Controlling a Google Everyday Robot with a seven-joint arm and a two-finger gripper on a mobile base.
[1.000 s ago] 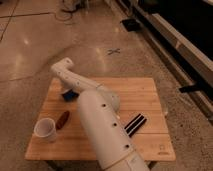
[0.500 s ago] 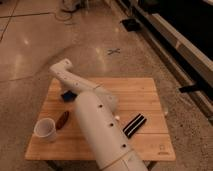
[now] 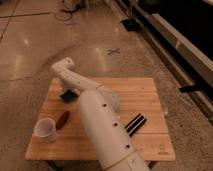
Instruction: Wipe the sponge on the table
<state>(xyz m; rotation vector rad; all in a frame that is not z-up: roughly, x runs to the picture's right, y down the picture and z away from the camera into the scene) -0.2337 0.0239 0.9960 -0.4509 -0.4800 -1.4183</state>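
Note:
The blue sponge (image 3: 65, 95) lies flat on the light wooden table (image 3: 135, 95), near its far left corner. My white arm (image 3: 100, 125) reaches from the near edge across the top and bends down over the sponge. The gripper (image 3: 71, 93) sits at the sponge's right side, mostly hidden under the wrist, and is shut on the sponge. Part of the sponge shows to the left of the wrist.
A white cup (image 3: 45, 129) stands at the table's near left, with a reddish-brown oblong thing (image 3: 62, 119) beside it. A black-and-white striped block (image 3: 135, 123) lies to the right of my arm. Polished concrete floor surrounds the table, and dark shelving runs along the right.
The gripper has shut at the sponge. The arm has barely moved, and the sponge sits in the same place as a second ago.

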